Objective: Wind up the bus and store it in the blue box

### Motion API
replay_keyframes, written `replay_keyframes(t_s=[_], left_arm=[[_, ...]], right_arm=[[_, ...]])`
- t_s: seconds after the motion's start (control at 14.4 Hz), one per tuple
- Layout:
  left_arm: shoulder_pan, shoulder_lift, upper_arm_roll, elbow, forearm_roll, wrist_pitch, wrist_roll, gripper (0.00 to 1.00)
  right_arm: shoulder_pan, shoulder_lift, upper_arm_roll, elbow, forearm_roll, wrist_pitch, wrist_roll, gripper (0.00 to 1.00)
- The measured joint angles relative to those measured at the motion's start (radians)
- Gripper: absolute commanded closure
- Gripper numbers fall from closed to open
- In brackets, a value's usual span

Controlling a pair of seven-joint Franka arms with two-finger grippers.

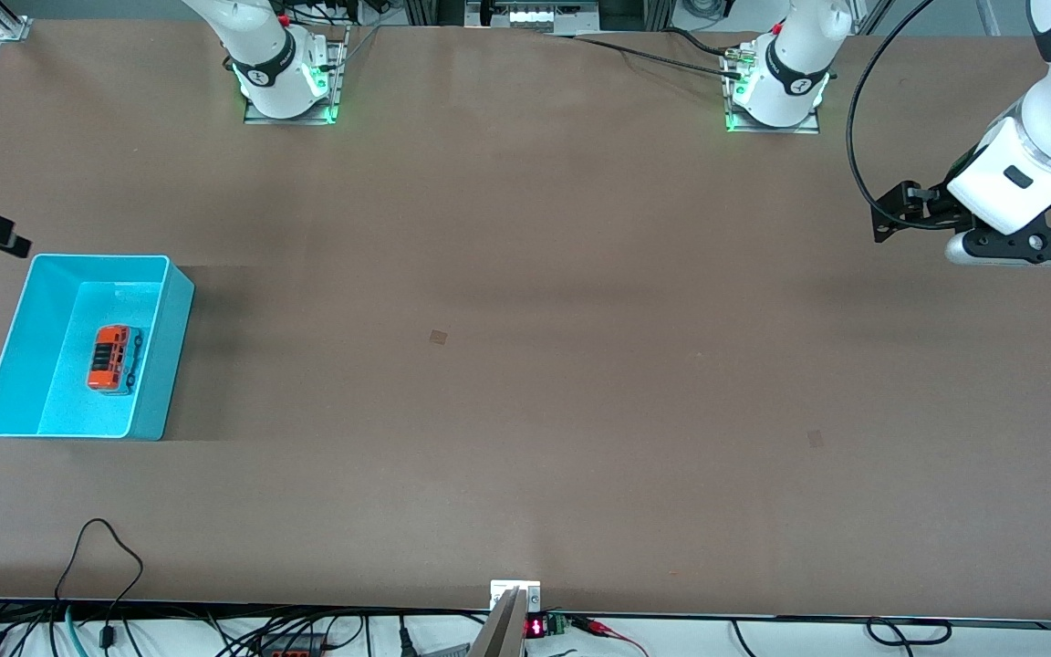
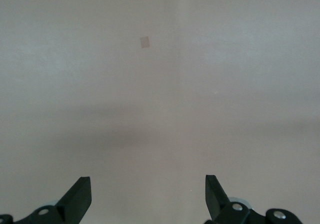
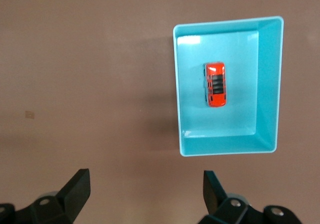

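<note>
Hanging spread, both hands [image 2: 148,196] [image 3: 146,191] empty.

A wide brown tabletop [image 1: 525,365] fills the scene under even, soft light, matte, with faint broad shadows. 2 small darker square patches [image 1: 438,337] mark its surface. Along the edge nearest the front camera, black cables [image 1: 101,557] loop onto the table, and a small red digital display [image 1: 535,627] glows beside a white bracket [image 1: 515,591].

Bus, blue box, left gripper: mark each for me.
bus [image 1: 114,359]: front view, on its orange roof.
blue box [image 1: 175,354]: front view, on its side wall.
left gripper [image 2: 148,194]: left wrist view, midway between its open fingertips.
</note>
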Motion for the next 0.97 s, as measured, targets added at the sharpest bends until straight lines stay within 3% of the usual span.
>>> replay_keyframes(t_s=[0.35,0.63,0.97], left_arm=[[-0.003,0.002,0.0,0.006,0.0,-0.001,0.002,0.0],[0.002,0.002,0.009,0.018,0.0,-0.004,0.057,0.0],[0.013,0.002,0.022,0.046,0.0,-0.087,0.079,0.0]], right_arm=[[0.006,-0.113,0.01,-0.147,-0.053,0.046,0.007,0.0],[0.006,-0.185,0.011,-0.182,-0.053,0.024,0.01,0.0],[0.006,-0.188,0.011,-0.193,-0.054,0.027,0.01,0.0]])
